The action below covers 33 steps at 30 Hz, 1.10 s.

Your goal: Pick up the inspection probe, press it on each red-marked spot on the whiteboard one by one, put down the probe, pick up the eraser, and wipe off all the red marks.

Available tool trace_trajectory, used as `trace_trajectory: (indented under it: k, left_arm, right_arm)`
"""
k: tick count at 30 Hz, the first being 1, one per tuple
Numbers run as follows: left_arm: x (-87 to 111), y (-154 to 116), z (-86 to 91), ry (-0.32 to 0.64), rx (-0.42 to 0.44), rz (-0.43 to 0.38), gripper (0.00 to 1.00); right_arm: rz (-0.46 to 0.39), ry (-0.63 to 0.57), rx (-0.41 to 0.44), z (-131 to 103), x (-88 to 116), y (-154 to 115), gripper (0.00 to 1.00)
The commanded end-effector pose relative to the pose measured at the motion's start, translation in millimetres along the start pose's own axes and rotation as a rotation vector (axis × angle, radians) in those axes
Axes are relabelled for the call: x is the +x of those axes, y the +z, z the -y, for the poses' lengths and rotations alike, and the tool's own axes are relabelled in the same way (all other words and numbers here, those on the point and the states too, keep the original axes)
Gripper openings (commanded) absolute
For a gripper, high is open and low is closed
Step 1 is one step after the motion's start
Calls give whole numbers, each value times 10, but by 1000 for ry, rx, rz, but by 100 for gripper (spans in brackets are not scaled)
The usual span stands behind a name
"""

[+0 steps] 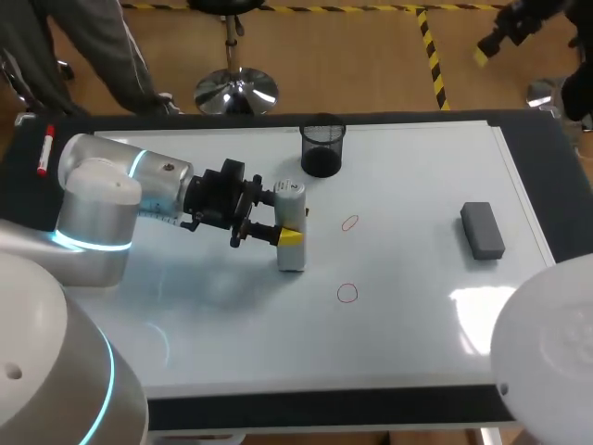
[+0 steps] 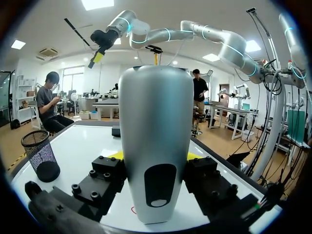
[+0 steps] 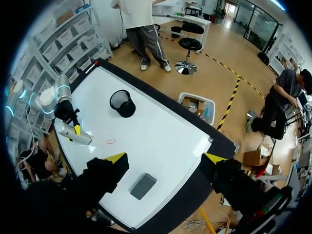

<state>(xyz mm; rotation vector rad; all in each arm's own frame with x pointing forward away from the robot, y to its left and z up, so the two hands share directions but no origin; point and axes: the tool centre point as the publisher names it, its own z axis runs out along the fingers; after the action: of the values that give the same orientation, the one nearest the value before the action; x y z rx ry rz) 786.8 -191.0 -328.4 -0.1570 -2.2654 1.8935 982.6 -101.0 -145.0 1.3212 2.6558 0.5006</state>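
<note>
Left gripper (image 1: 285,215) grips the probe (image 1: 293,255); contents of mesh cup (image 1: 322,148) unclear.

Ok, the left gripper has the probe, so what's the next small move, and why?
Probably carry the probe right onto the red mark beside it and press. The left gripper is shut on the probe, which stands just left of that mark, and a second mark is also unwiped.
</note>
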Motion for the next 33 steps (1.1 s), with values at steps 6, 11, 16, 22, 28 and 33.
trace_trajectory:
  k: [6,11,16,22,28,33]
  left_arm:
    - [8,15,-95,0,3,0,0]
    - [8,15,-95,0,3,0,0]
    - [8,15,-95,0,3,0,0]
    - [8,15,-95,0,3,0,0]
    - [8,15,-95,0,3,0,0]
    - [8,15,-95,0,3,0,0]
  right_arm:
    - [-1,0,113,-32,-9,-14,100]
    - [25,26,114,-15,-12,-17,100]
    - [52,119,129,91,-2,-4,100]
    - [83,184,116,242,53,-31,100]
    - [69,227,161,382,126,-25,100]
    - [58,275,243,536,198,-51,100]
